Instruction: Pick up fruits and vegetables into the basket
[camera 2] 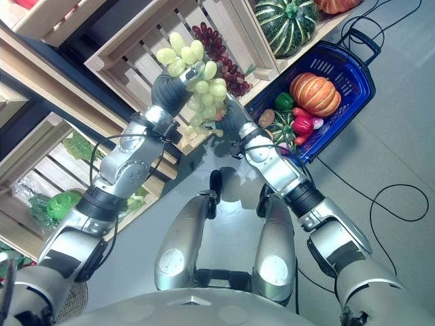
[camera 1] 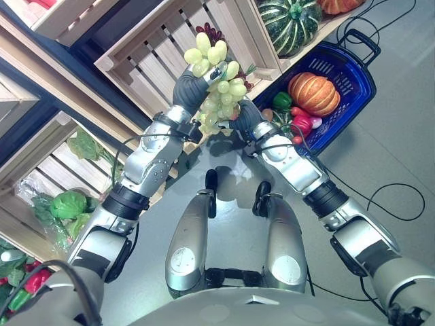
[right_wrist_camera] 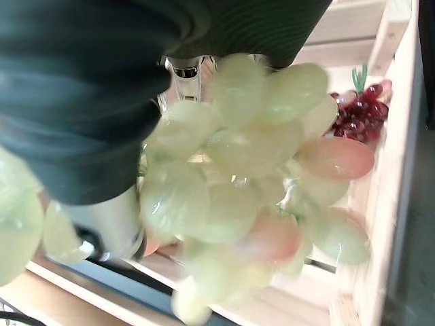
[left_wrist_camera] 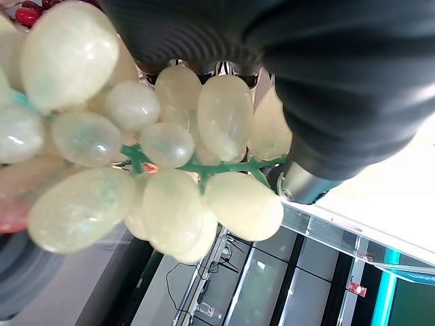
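A bunch of pale green grapes [camera 1: 217, 85] hangs in the air in front of a wooden crate [camera 1: 146, 64], held between both hands. My left hand [camera 1: 192, 83] grips the top of the bunch from the left, a finger curled over it. My right hand [camera 1: 247, 115] closes on the lower part of the bunch from the right; up close, the grapes [right_wrist_camera: 238, 170] press against its palm. The blue basket [camera 1: 355, 85] stands on the floor to the right. It holds an orange pumpkin [camera 1: 314, 94], a green pepper [camera 1: 282, 100] and red vegetables [camera 1: 302, 124].
Dark red grapes [camera 2: 221, 44] lie in the crate behind the hands. A striped green squash [camera 1: 289, 24] sits on the shelf above the basket. Lower crates on the left hold leafy greens [camera 1: 68, 204]. Grey floor opens to the right of the basket.
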Controlling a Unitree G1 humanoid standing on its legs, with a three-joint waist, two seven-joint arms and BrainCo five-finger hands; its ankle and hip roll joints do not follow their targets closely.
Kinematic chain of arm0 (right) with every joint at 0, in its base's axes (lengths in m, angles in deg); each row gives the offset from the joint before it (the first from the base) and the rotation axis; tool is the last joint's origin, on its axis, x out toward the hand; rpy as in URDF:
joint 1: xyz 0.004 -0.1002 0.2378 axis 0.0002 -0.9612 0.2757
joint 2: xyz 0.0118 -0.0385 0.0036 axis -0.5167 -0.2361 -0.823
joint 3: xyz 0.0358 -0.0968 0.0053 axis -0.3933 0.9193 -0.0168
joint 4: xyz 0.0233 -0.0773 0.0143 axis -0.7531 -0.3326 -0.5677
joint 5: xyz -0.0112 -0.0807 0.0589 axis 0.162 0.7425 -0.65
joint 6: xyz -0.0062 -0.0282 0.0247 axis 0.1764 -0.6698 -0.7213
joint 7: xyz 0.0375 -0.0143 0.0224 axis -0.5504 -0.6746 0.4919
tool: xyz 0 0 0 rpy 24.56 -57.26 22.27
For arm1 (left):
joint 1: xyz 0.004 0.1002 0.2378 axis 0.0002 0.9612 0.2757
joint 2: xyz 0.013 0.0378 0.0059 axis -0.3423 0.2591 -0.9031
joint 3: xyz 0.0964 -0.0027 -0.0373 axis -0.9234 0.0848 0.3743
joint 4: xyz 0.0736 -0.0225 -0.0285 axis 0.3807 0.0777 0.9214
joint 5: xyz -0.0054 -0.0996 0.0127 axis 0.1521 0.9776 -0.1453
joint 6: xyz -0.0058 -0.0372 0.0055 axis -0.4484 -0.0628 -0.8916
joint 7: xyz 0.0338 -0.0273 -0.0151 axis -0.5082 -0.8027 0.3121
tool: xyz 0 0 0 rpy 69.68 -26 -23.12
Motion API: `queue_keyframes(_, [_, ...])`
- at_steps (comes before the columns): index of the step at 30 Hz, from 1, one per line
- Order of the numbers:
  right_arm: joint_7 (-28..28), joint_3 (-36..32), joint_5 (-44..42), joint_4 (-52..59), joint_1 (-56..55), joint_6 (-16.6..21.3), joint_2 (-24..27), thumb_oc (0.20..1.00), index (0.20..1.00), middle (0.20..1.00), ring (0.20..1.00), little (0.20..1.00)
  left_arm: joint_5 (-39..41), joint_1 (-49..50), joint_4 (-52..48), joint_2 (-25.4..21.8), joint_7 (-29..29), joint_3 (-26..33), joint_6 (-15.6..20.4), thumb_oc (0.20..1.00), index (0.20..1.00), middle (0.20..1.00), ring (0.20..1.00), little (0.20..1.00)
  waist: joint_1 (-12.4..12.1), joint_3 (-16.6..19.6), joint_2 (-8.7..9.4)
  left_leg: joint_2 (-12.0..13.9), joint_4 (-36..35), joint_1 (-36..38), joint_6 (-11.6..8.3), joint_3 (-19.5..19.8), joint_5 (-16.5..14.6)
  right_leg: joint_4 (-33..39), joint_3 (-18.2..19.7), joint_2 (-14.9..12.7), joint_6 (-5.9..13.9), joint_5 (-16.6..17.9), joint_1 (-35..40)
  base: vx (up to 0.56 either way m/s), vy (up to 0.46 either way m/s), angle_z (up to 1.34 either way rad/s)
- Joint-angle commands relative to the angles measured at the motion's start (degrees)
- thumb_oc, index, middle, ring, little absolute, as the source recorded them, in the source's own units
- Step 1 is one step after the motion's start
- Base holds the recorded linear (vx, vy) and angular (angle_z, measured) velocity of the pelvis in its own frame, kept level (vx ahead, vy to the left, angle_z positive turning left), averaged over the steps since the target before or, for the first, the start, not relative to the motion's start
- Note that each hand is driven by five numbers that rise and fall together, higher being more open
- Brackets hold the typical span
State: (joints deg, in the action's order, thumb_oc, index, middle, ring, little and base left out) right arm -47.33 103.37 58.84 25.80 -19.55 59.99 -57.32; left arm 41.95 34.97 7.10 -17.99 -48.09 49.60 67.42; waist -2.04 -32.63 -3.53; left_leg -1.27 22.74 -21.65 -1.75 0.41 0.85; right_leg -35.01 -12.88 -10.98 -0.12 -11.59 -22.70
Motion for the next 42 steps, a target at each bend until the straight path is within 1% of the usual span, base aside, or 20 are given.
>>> queue_keyframes(1, [2.53, 2.4, -1.02, 3.0, 5.29, 2.7, -4.29, 0.2, 0.2, 0.2, 0.2, 0.2, 3.02, -2.36, -9.13, 2.18, -2.65, -2.99, 3.36, 0.2, 0.2, 0.2, 0.2, 0.2, -0.35, 2.84, 1.95, -3.96, 6.99, 1.15, 3.63, -3.45, -10.56, 5.22, 1.21, 1.27, 2.47, 4.36, 2.68, 0.0, 0.0, 0.0])
queue_keyframes(3, [2.88, 2.56, -1.14, 2.95, 5.41, 2.69, -4.11, 0.2, 0.2, 0.2, 0.2, 0.2, 2.92, -2.56, -9.23, 2.04, -2.62, -3.04, 3.52, 0.2, 0.2, 0.2, 0.2, 0.2, -0.35, 2.84, 1.98, -3.94, 6.72, 1.06, 3.67, -3.41, -10.24, 5.46, 1.14, 1.29, 2.43, 4.64, 2.61, 0.0, 0.0, 0.0])
queue_keyframes(5, [4.19, 2.63, -1.39, 3.19, 5.29, 3.08, -3.76, 0.2, 0.2, 0.2, 0.2, 0.2, 2.78, -2.74, -9.18, 1.75, -2.22, -3.2, 4.34, 0.2, 0.2, 0.2, 0.2, 0.2, -0.34, 2.84, 2.03, -3.9, 6.98, 1.15, 3.73, -3.41, -10.57, 5.13, 1.09, 1.29, 2.42, 4.36, 2.64, 0.0, 0.0, 0.0])
queue_keyframes(8, [5.85, 2.69, -2.96, 3.72, 5.31, 4.37, -3.55, 0.2, 0.2, 0.2, 0.2, 0.2, 2.59, -2.99, -9.28, 1.7, -1.28, -3.07, 5.11, 0.2, 0.2, 0.2, 0.2, 0.2, -0.24, 2.84, 2.08, -3.86, 7.15, 0.9, 3.82, -3.5, -10.57, 4.72, 1.11, 1.39, 2.34, 4.31, 2.21, 0.0, 0.0, 0.0])
queue_keyframes(10, [6.47, 2.52, -3.3, 3.8, 5.09, 4.59, -3.77, 0.2, 0.2, 0.2, 0.2, 0.2, 2.4, -3.12, -9.18, 1.82, -0.4, -2.81, 5.78, 0.2, 0.2, 0.2, 0.2, 0.2, -0.16, 2.84, 2.13, -3.85, 7.26, 0.81, 3.83, -3.49, -10.58, 4.48, 1.16, 1.45, 2.31, 4.25, 2.03, 0.0, 0.0, 0.0])
queue_keyframes(16, [6.53, 1.82, -3.02, 3.42, 4.02, 3.37, -2.61, 0.2, 0.2, 0.2, 0.2, 0.2, 4.56, -2.94, -9.82, 1.63, 0.6, -1.04, 7.75, 0.2, 0.2, 0.2, 0.2, 0.2, 0.0, 2.84, 2.29, -3.64, 7.55, 0.37, 3.66, -3.67, -10.57, 4.07, 1.14, 1.53, 2.1, 3.97, 1.61, 0.0, 0.0, 0.0])
queue_keyframes(18, [5.81, 1.25, -3.54, 2.9, 2.99, 3.1, -1.88, 0.2, 0.2, 0.2, 0.2, 0.2, 7.22, -2.48, -10.27, 1.66, -0.11, -0.28, 7.99, 0.2, 0.2, 0.2, 0.2, 0.2, 0.23, 2.84, 2.34, -3.51, 7.67, 0.0, 3.59, -3.72, -10.5, 3.74, 1.22, 1.66, 1.94, 3.89, 1.13, 0.0, 0.0, 0.0])
queue_keyframes(21, [4.81, 0.25, -4.0, 1.92, 1.59, 3.29, -1.23, 0.2, 0.2, 0.2, 0.2, 0.2, 8.79, -1.85, -10.82, 1.7, -0.73, 0.25, 8.34, 0.2, 0.2, 0.2, 0.2, 0.2, 0.44, 2.84, 2.31, -3.44, 7.65, -0.21, 3.49, -3.75, -10.47, 3.69, 1.21, 1.78, 1.8, 3.81, 0.9, 0.0, 0.0, 0.0])
queue_keyframes(22, [4.2, -0.25, -4.68, 1.44, 1.02, 3.42, -1.07, 0.2, 0.2, 0.2, 0.2, 0.2, 8.95, -1.58, -11.05, 1.86, 0.28, 0.44, 9.3, 0.893, 0.893, 0.893, 0.893, 0.893, 0.57, 2.84, 2.32, -3.38, 7.65, -0.3, 3.49, -3.82, -10.45, 3.63, 1.24, 1.83, 1.72, 3.8, 0.75, 0.0, 0.0, 0.0])
queue_keyframes(23, [3.84, -0.93, -5.34, 0.73, 0.36, 4.23, -0.71, 0.2, 0.2, 0.2, 0.2, 0.2, 8.5, -1.21, -11.24, 1.63, -0.21, 0.96, 9.7, 1.0, 1.0, 1.0, 1.0, 1.0, 0.65, 2.84, 2.29, -3.28, 7.67, -0.52, 3.41, -3.88, -10.4, 3.35, 1.23, 1.81, 1.69, 3.7, 0.43, 0.0, 0.0, 0.0])
queue_keyframes(25, [3.15, -2.59, -6.5, 0.14, -0.89, 5.53, 0.11, 0.2, 0.2, 0.2, 0.2, 0.2, 7.9, -0.76, -11.5, 1.26, -1.66, 1.66, 10.1, 1.0, 1.0, 1.0, 1.0, 1.0, 0.85, 2.84, 2.29, -3.15, 7.55, -0.77, 3.44, -3.95, -10.35, 3.19, 1.16, 1.84, 1.61, 3.62, 0.02, 0.0, 0.0, 0.0])
queue_keyframes(26, [2.94, -3.18, -6.68, -0.05, -1.36, 6.11, 0.27, 0.2, 0.2, 0.2, 0.2, 0.2, 7.77, -0.67, -11.58, 1.21, -1.5, 1.7, 10.59, 1.0, 1.0, 1.0, 1.0, 1.0, 0.97, 2.84, 2.29, -3.09, 7.48, -0.85, 3.41, -4.0, -10.29, 3.17, 1.17, 1.89, 1.58, 3.63, -0.12, 0.0, 0.0, 0.0])
queue_keyframes(29, [2.1, -6.62, -8.37, 0.07, -3.66, 9.03, 2.09, 0.2, 0.2, 0.2, 0.2, 0.2, 5.82, 0.19, -12.39, 0.35, -1.64, 3.46, 14.03, 1.0, 1.0, 1.0, 1.0, 1.0, 1.48, 2.84, 2.31, -2.86, 7.38, -1.39, 3.34, -4.26, -10.25, 2.77, 1.23, 2.12, 1.5, 3.4, -0.98, 0.0, 0.0, 0.0])
queue_keyframes(32, [1.39, -10.17, -9.43, 1.08, -6.16, 11.12, 3.54, 0.2, 0.2, 0.2, 0.2, 0.2, 4.91, 1.77, -13.3, -0.41, -1.51, 5.71, 15.98, 1.0, 1.0, 1.0, 1.0, 1.0, 1.84, 2.84, 2.33, -2.63, 7.61, -2.1, 3.23, -4.47, -10.26, 2.14, 1.23, 2.3, 1.4, 3.18, -1.89, 0.0, 0.0, 0.0])
queue_keyframes(36, [1.76, -16.54, -11.58, 2.56, -11.02, 14.02, 6.14, 0.2, 0.2, 0.2, 0.2, 0.2, 6.1, 6.66, -13.87, -0.88, -3.39, 9.23, 15.74, 1.0, 1.0, 1.0, 1.0, 1.0, 2.35, 2.84, 2.22, -2.21, 7.98, -3.33, 3.27, -4.79, -10.25, 0.77, 1.35, 2.67, 1.21, 2.77, -3.65, 0.01, -0.013, -0.03])
queue_keyframes(40, [1.44, -21.46, -14.89, 2.68, -13.99, 16.33, 8.02, 0.2, 0.2, 0.2, 0.2, 0.2, 6.65, 10.96, -13.27, -1.21, -5.05, 10.91, 13.87, 1.0, 1.0, 1.0, 1.0, 1.0, 2.44, 2.84, 2.01, -1.88, 8.69, -5.29, 3.47, -5.03, -10.29, -0.54, 1.25, 2.89, 0.99, 2.49, -5.81, -0.01, -0.046, -0.03])
queue_keyframes(42, [1.21, -23.96, -16.8, 2.76, -15.05, 17.03, 8.83, 0.2, 0.2, 0.2, 0.2, 0.2, 8.98, 13.4, -12.69, -1.05, -6.91, 11.62, 11.82, 1.0, 1.0, 1.0, 1.0, 1.0, 2.41, 2.84, 1.9, -1.7, 9.09, -6.5, 3.61, -5.14, -10.29, -1.25, 1.12, 3.08, 0.82, 2.34, -7.09, -0.02, -0.057, -0.05])
